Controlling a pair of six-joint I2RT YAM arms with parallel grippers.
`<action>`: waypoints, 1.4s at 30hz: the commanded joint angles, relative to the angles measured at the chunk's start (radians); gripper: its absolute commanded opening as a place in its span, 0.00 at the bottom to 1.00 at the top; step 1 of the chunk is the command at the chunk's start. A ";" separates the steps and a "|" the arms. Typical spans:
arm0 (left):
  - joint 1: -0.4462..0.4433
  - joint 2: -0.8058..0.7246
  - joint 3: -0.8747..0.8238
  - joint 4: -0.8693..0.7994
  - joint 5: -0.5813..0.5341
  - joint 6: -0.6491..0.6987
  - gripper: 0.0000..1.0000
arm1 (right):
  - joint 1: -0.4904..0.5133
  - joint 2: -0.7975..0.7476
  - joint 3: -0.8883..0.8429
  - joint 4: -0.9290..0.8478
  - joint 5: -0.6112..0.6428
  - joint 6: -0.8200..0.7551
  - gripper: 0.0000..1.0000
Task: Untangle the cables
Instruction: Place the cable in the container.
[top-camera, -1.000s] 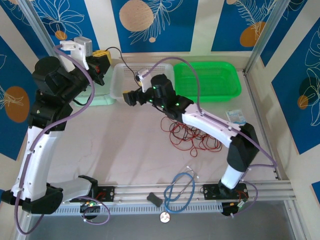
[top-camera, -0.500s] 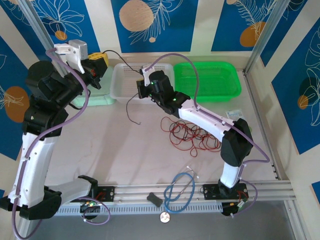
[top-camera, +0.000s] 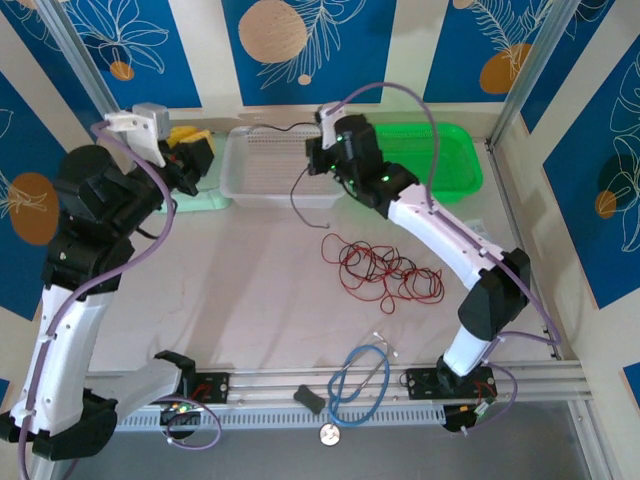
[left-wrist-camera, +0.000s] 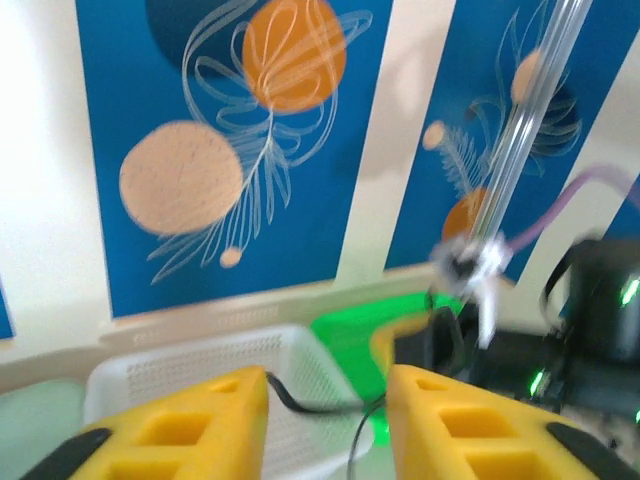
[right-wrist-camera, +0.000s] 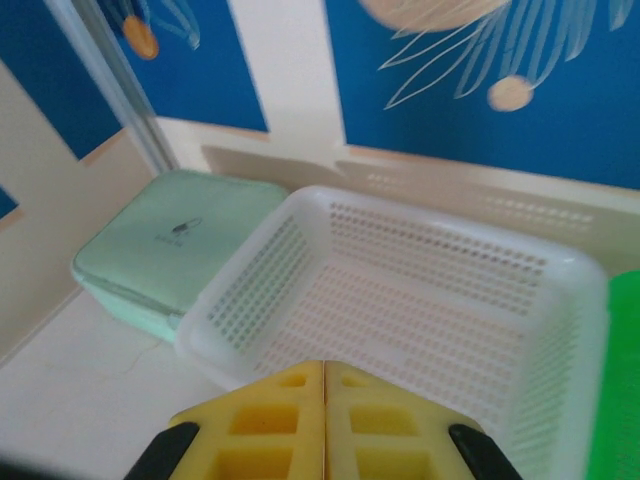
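Right claw (right-wrist-camera: 323, 378) pinched on black cable (left-wrist-camera: 305, 407), moved up over white basket (top-camera: 262, 193), left claw (left-wrist-camera: 328, 392) now parted.

The left wrist view is blurred, and the black cable (left-wrist-camera: 310, 407) runs off its bottom edge. The left arm (top-camera: 100, 200) hides part of the mint box (top-camera: 205, 202).

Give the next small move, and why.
Probably carry the right pincer toward the green plastic basket: it is shut on the thin black cable, whose tail hangs past the white basket's front rim, while the left pincer stands open.
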 joint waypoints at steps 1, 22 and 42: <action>0.004 -0.039 -0.104 -0.019 -0.024 -0.050 0.63 | -0.077 -0.033 0.087 -0.113 -0.060 0.012 0.00; 0.002 -0.249 -0.473 -0.086 0.079 -0.196 1.00 | -0.499 0.348 0.370 -0.230 -0.051 0.027 0.00; 0.001 -0.249 -0.458 -0.111 0.084 -0.198 1.00 | -0.563 0.601 0.424 -0.539 0.184 0.082 0.00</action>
